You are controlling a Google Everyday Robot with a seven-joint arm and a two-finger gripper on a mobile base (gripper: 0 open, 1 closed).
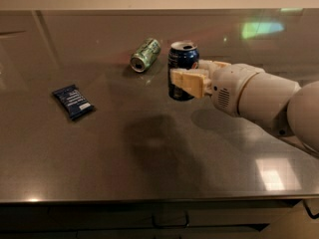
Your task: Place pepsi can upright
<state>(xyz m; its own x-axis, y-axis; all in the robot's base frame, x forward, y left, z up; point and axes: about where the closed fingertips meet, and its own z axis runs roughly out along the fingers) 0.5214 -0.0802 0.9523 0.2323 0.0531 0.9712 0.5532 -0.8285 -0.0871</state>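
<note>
Fingers clamped on pepsi can, can upright

Landmark: pepsi can, upright, clasped by the gripper.
Right of pepsi can: blocked by the white arm, which reaches in from the right edge.
Left-rear of pepsi can: 1 green can on its side, near, with a narrow gap between them.
Far left of pepsi can: 1 flat dark-blue packet, well apart.
Front of pepsi can: open table to the near edge.
</note>
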